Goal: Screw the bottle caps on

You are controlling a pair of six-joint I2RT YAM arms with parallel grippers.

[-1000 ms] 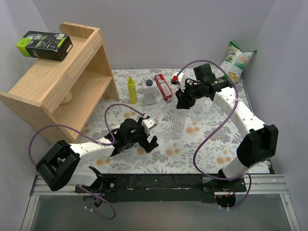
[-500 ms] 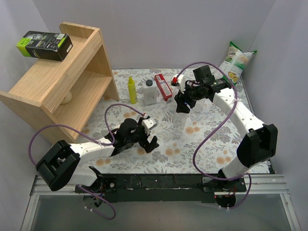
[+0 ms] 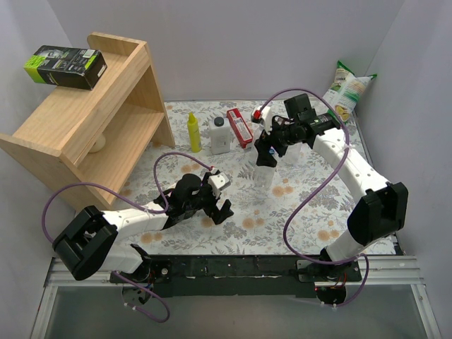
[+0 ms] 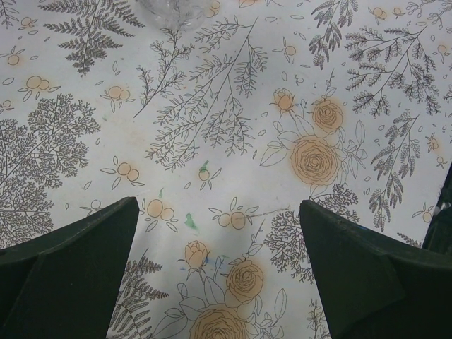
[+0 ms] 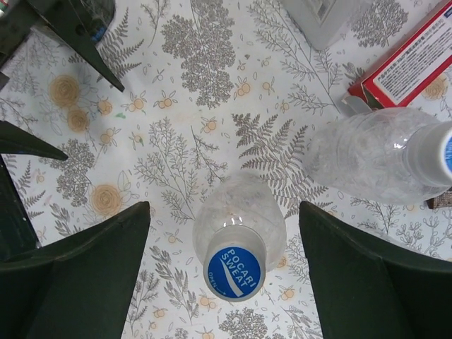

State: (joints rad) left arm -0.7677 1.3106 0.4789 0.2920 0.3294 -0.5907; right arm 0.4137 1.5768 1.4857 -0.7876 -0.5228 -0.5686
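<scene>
— Wooden shelf (image 3: 92, 120) fills the upper left of the overhead view, with a black box (image 3: 65, 66) on top. How much room does the bench (image 3: 321, 219) leave?

— Most of the open cloth lies at lower right and along the near edge. Along the back stand a yellow bottle (image 3: 194, 133), a white bottle (image 3: 221, 135) and a red box (image 3: 240, 128). A snack bag (image 3: 347, 90) leans in the upper right corner.

— And the arms?

— The left fingers (image 3: 223, 209) sit low over the cloth at lower centre, spread apart. The right fingers (image 3: 264, 154) hang just above a clear bottle (image 3: 263, 178) right of centre. The arm hides the bottle's top here, and the clear plastic is hard to pick out against the pattern.

— Left wrist view?

— The left fingers (image 4: 63, 275) stand wide apart at the lower corners, with only flowered cloth between them. A clear base (image 4: 169, 10) is cut off by the top edge; which bottle it belongs to I cannot tell.

— Right wrist view?

— The right fingers (image 5: 78, 275) are spread wide at the lower corners. The clear bottle stands between them at lower centre, with cloth showing on both sides, so nothing is gripped. A blue cap (image 5: 235, 272) sits on its neck; how tightly cannot be seen. A second bottle (image 5: 367, 159) is just beside it at right, and its second cap (image 5: 447, 152) is cut by the right edge. Whether that bottle stands or lies I cannot tell. The red box is clipped at upper right and the white bottle at the top edge.
</scene>
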